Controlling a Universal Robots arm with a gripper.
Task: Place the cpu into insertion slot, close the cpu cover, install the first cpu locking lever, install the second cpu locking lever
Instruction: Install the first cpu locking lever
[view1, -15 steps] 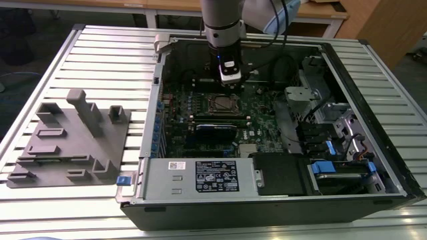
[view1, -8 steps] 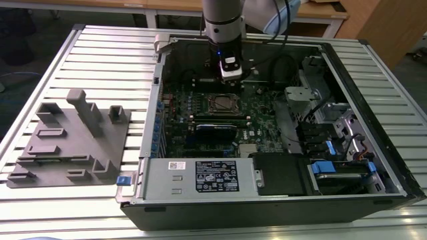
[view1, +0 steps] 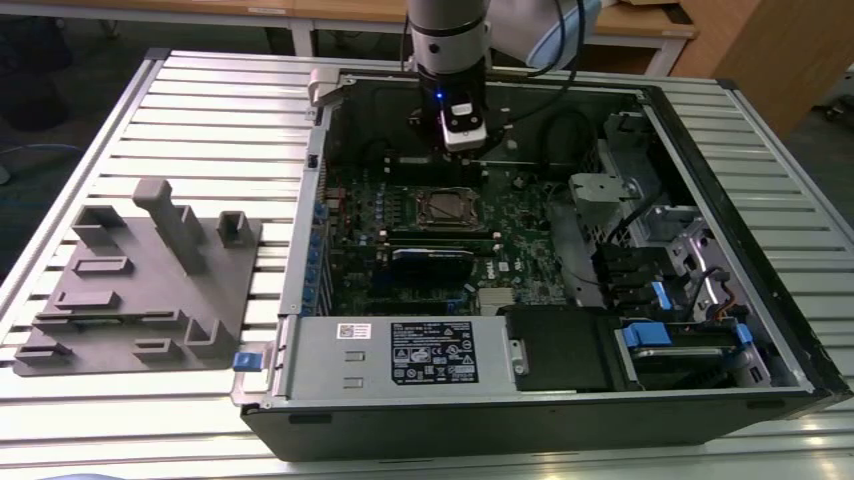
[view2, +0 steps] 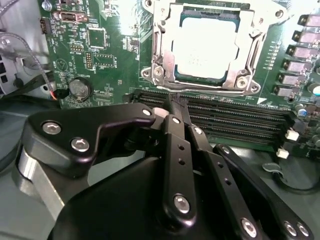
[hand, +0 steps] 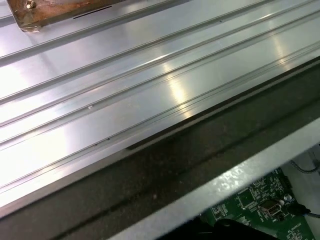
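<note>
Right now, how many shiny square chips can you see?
1. The cpu lies inside the cpu cover window, on the green board just past the gripper. More could hide elsewhere.

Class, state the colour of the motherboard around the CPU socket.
Green; the motherboard shows best in the second wrist view.

Single arm (view1: 447, 30) descending vertically from the upper edge of the exterior view, wrist pointing straight down. Black gripper (view2: 176, 102) at its end, with fingers (view2: 175, 145) pressed together and tips meeting in the second wrist view, nothing held between them.
</note>
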